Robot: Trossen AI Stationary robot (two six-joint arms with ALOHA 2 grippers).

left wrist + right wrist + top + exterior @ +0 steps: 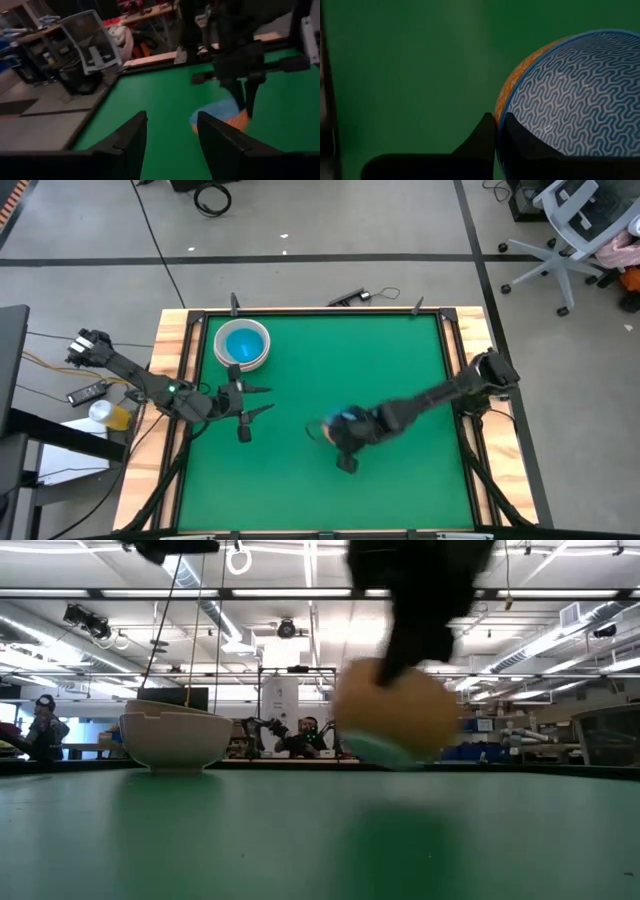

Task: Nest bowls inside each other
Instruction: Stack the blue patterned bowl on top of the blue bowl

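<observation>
A white bowl (242,346) with a bright blue bowl (243,342) nested inside it stands on its base at the table's far left; the low view shows its white wall (175,737). A bowl (570,95), peach-orange outside and blue wave-patterned inside, hangs above the middle of the table (395,720), with my right gripper (496,122) shut on it (335,430). My left gripper (262,401) stands open (172,125) just near of the white bowl, above the table, with nothing between its fingers. My right gripper pinches the peach-and-blue bowl's rim (501,112), one finger (482,132) on the orange outer wall and one finger (517,137) on the patterned inside. The fingers slant down from the table's right. The bowl is tilted and lifted clear of the table.
The green mat (400,360) is framed by raised black rails (180,350). People and benches show in the room behind the far edge in the low view. An office chair (570,230) stands on the floor beyond the far right corner.
</observation>
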